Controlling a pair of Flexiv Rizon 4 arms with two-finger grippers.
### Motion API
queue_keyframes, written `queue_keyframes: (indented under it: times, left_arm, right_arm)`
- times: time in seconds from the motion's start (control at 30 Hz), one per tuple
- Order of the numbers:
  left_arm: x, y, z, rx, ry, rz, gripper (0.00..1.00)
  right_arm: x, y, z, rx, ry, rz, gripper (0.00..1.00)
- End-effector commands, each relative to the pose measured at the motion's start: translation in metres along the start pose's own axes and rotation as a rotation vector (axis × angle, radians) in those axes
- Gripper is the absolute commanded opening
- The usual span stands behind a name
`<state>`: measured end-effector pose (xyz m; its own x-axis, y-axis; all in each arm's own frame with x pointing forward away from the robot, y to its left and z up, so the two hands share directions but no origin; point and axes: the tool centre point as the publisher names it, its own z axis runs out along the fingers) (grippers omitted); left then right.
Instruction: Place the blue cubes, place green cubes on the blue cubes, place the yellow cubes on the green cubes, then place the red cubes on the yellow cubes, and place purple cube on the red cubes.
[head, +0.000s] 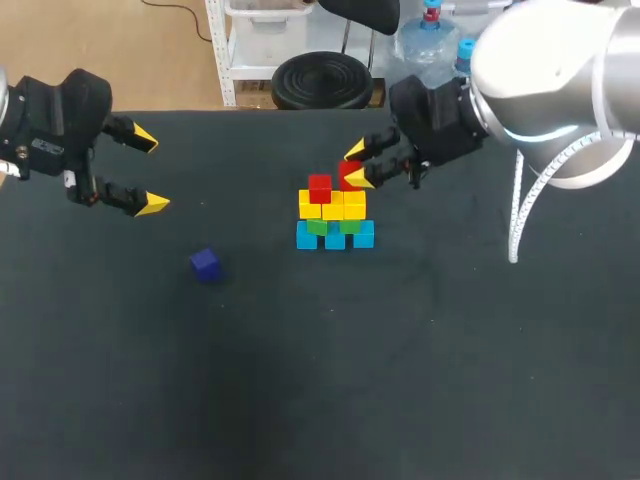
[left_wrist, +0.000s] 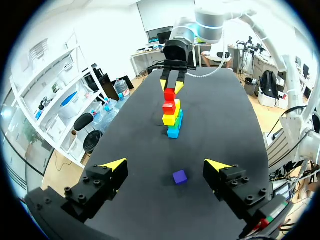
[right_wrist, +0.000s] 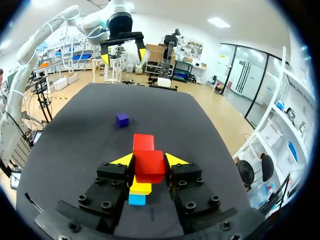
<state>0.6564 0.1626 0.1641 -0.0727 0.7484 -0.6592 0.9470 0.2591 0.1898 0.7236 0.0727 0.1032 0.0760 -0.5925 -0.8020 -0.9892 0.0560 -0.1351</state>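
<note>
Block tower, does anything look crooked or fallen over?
Nothing stands out. The tower stands straight, the right gripper holds a red cube at its top, and the purple cube sits alone on the table, simply not stacked yet.

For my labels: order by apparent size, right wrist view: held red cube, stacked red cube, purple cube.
1. held red cube
2. stacked red cube
3. purple cube
Nearness to the camera may explain it.

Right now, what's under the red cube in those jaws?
Under that red cube: a yellow cube, then green cubes and blue cubes. Whether they touch is hidden.
</note>
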Motion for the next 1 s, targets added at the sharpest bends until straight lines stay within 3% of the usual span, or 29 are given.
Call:
queue_keyframes:
  times: [0.03, 1.0]
  left_arm:
    - [0.002, 0.000, 0.000, -0.002, -0.010, 0.004, 1.00]
    - [0.002, 0.000, 0.000, -0.002, -0.010, 0.004, 1.00]
  right_arm:
    - [-0.001, 0.001, 0.000, -0.001, 0.002, 0.002, 0.00]
    - [0.003, 0.009, 0.011, -0.021, -0.001, 0.025, 0.00]
